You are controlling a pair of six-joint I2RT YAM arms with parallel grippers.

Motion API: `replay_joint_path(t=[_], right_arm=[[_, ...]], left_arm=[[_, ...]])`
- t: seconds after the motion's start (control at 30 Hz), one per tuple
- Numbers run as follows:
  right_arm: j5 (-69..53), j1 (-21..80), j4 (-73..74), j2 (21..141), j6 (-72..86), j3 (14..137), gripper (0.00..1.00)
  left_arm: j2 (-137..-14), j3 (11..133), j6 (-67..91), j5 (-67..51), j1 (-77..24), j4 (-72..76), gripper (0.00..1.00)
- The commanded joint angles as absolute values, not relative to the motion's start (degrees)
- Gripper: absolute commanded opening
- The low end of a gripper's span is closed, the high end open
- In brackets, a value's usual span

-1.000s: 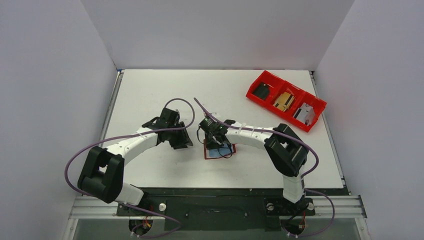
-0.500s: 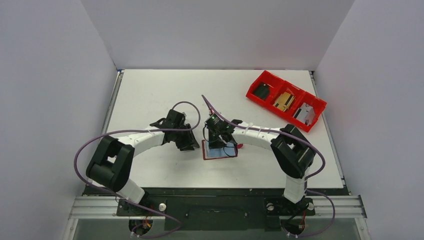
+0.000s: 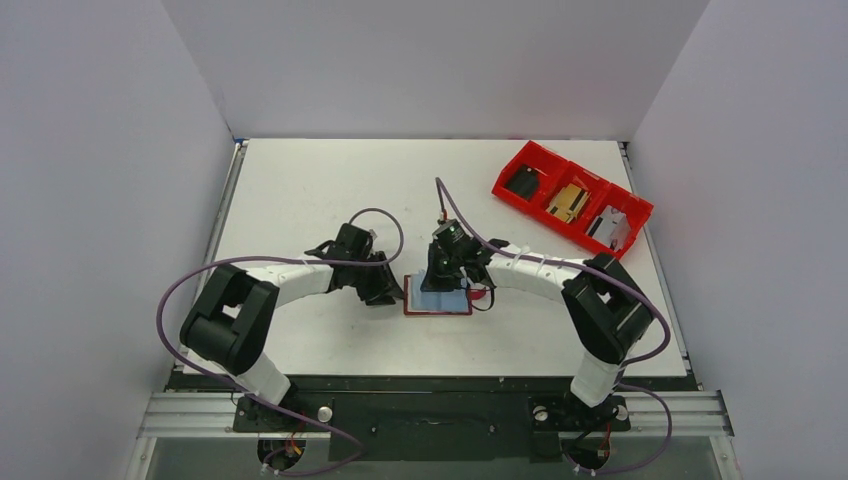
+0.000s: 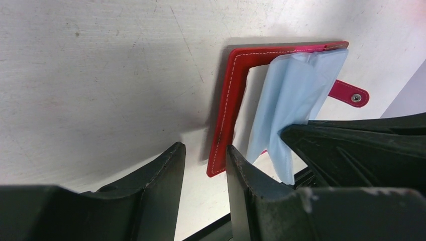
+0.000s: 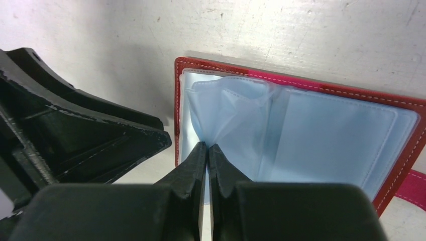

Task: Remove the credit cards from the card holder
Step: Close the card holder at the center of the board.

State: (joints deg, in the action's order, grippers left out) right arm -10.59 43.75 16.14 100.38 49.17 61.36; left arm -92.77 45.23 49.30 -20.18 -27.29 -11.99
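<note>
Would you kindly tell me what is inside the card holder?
Pale blue plastic sleeves fill the card holder; the right gripper, jaws shut, pinches one. Cards inside cannot be made out.

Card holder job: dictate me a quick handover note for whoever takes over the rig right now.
Left gripper: open, low beside the left edge of the card holder, holding nothing.
Right gripper: shut, pinching a pale blue sleeve inside the holder.
Holder: lies open on the table between the two grippers.
Done: holder is open.
Left: pull out the credit cards. None shows outside the holder, and I cannot tell whether the pinched sleeve has one.
</note>
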Motion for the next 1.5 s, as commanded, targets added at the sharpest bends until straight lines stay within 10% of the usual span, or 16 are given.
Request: replay_joint_path(t=[0.0, 0.53, 0.8, 1.1, 1.47], right_arm=[[-14.37, 42.36, 9.11, 96.6, 52.17, 59.32, 0.0], [-19.9, 40.74, 1.67, 95.87, 55.89, 56.12, 0.0], [-20.18, 40.74, 1.44, 96.7, 55.69, 56.16, 0.0], [-17.53, 41.11, 6.76, 96.3, 52.48, 59.42, 0.4], [-3.95, 41.08, 19.18, 92.45, 44.89, 60.78, 0.43]], left_arm=[[-93.44, 44.64, 50.38, -22.52, -27.25, -7.53, 0.33], [-94.21, 40.12, 58.88, -30.96, -25.58, 5.95, 0.33], [-92.17, 40.92, 57.58, -29.57, -25.14, 2.73, 0.03], [-88.42, 44.87, 49.65, -20.46, -25.14, -12.0, 0.0], [-84.46, 48.63, 43.37, -13.12, -25.29, -22.84, 0.0]])
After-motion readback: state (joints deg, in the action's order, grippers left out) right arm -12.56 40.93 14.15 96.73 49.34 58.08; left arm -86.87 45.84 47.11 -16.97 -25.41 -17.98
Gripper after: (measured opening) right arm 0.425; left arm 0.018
